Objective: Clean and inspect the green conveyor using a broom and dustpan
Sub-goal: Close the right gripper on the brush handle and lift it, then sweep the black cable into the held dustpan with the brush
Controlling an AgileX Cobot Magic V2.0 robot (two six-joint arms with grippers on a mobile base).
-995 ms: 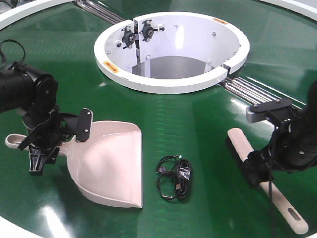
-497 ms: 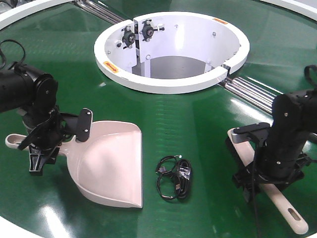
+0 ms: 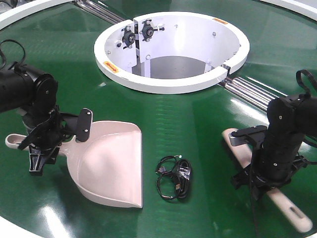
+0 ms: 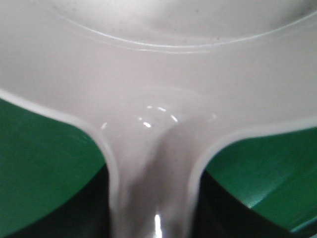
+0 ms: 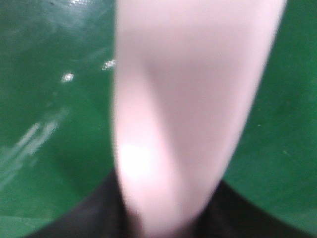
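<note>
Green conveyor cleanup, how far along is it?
Early. Looks done: the left gripper is at the handle of the pale pink plastic dustpan. In hand: the right gripper is over the pale pink hand broom; neither grip is confirmable. Left: the black coiled cable lies unswept on the glossy green conveyor, pan empty.

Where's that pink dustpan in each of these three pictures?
Front: lower left, dustpan on the green conveyor.
Left wrist: dustpan fills the top, handle running down the middle.
Right wrist: not in it; that is the broom.
Shared landmark: the conveyor.
</note>
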